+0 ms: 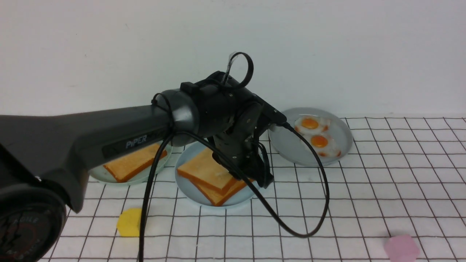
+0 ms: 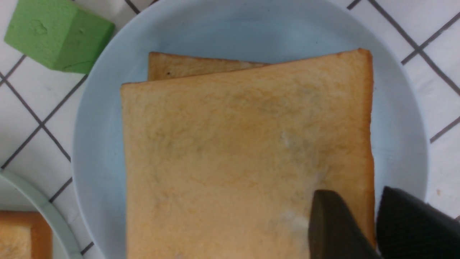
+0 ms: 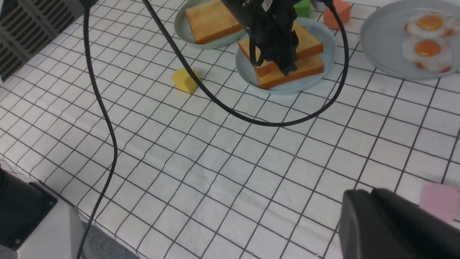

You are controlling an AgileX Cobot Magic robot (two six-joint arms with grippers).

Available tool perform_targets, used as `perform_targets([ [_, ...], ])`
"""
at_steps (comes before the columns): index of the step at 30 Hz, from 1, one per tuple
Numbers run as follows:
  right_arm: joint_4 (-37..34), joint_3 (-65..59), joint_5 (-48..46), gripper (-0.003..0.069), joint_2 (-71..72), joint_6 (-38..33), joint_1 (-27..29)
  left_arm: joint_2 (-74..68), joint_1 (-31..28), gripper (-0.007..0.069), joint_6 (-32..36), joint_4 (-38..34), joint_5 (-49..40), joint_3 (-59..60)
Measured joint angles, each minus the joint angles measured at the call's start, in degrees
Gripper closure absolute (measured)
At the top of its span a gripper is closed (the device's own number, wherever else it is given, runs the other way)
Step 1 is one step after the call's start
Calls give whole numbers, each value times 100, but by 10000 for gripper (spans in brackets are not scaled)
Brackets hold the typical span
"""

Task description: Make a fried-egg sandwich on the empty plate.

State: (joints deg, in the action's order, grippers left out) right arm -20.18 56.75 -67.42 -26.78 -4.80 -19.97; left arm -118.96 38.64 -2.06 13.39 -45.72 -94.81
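Observation:
Two toast slices lie stacked on the sky-blue plate (image 1: 181, 183): the top slice (image 1: 205, 169) sits askew over the lower one (image 1: 218, 197). No egg shows between them. My left gripper (image 2: 355, 194) hangs low over the top slice's (image 2: 233, 151) edge with its jaws apart, one finger above the toast and one outside the crust. Two fried eggs (image 1: 310, 123) (image 1: 320, 141) rest on the grey plate (image 1: 291, 145) at the back right. My right gripper (image 3: 370, 192) is shut and empty above the near right of the cloth.
A pale green plate (image 1: 105, 177) with another toast slice (image 1: 134, 162) stands to the left. Small blocks lie about: yellow (image 1: 129, 222), pink (image 1: 400, 249), green (image 2: 57, 34), orange (image 3: 336, 12). The left arm's black cable (image 1: 291, 233) loops over the cloth.

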Motion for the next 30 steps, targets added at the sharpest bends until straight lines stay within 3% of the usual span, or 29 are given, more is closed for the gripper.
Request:
perform_targets([
  [4,0,0,-2,602,0,0,0,0,0,321,-5,-70,0,0],
  [11,0,0,-6,596,0,0,0,511,24,312,-5,-344,-561,6],
  [16,0,0,-21,592,0,0,0,1569,220,410,-216,-481,-1173,6],
  [18,12,0,-47,590,0,0,0,2653,490,559,-404,-547,-1446,53],
  [20,61,0,-62,589,0,0,0,3304,636,629,-446,-633,-1389,177],
  [27,562,0,-284,590,0,193,0,6002,1029,638,-494,-1139,-341,1939],
  [30,1022,0,-418,631,54,533,0,7857,1058,638,-585,-1339,900,3833],
])
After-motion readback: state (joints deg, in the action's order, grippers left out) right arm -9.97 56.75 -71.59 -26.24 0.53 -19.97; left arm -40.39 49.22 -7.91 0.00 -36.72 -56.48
